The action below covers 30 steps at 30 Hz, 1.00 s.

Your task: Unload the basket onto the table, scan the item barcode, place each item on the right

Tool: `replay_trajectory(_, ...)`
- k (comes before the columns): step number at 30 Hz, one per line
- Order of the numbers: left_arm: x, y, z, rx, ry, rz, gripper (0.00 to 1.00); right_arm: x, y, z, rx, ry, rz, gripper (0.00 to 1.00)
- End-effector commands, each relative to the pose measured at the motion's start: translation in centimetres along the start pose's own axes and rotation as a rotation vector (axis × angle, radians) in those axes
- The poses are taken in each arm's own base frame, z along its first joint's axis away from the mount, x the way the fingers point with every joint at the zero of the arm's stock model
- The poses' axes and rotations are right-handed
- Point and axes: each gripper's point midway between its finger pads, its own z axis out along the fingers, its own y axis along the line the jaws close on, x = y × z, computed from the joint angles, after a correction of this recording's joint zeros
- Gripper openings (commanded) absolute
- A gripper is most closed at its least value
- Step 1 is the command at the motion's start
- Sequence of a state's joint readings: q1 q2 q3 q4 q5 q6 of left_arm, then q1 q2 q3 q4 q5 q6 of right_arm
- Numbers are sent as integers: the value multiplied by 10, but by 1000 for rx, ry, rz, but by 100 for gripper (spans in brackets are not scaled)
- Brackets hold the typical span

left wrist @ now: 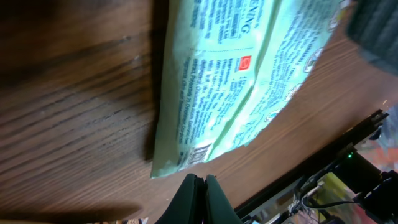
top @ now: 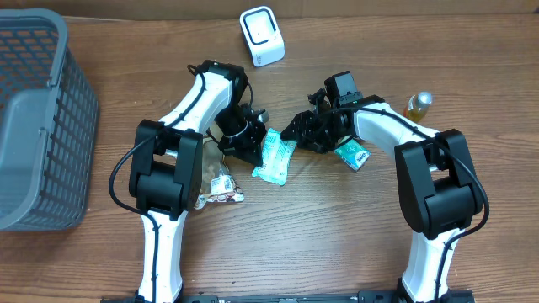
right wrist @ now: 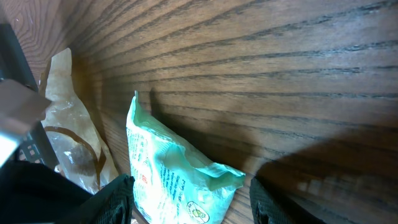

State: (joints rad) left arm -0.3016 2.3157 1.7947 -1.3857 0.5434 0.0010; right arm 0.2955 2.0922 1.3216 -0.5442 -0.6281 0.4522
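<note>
The item is a light green printed packet (top: 274, 160) lying on the wooden table between my two grippers. In the left wrist view the packet (left wrist: 236, 74) fills the upper part, and a small barcode (left wrist: 198, 154) shows near its lower corner. My left gripper (left wrist: 198, 186) is shut just short of that corner with nothing in it. My right gripper (right wrist: 189, 208) is open, and one end of the packet (right wrist: 180, 180) stands between its fingers, with a gap on the right side. A white scanner (top: 262, 35) stands at the back of the table.
A grey basket (top: 34, 118) fills the left side. A small snack bag (top: 221, 189) lies by the left arm. A second teal packet (top: 354, 155) and a small bottle (top: 417, 104) are on the right.
</note>
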Motion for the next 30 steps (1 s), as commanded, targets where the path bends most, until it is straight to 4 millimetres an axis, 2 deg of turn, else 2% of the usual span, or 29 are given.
replay_trajectory(1,7,7,20,23,34,1,4,5,-27,6,97,-2,40,58)
replay_trajectory(5,5,19,35,24,20,-27,4,6,-27,6,98,-1,41,58)
replay_trajectory(10,0,25,34,15,1,-33,4,15,-26,12,93,22,38,58)
replay_trajectory(12,1,33,34,-33,2,-38,4,17,-24,14,68,29,55,57)
replay_trajectory(16,1,44,33,-102,2,-58,4,13,-18,18,27,8,74,41)
replay_trajectory(26,1,44,33,-102,1,-58,4,17,-2,28,2,5,11,40)
replay_trajectory(30,1,44,33,-102,1,-58,4,15,-5,28,16,-8,9,30)
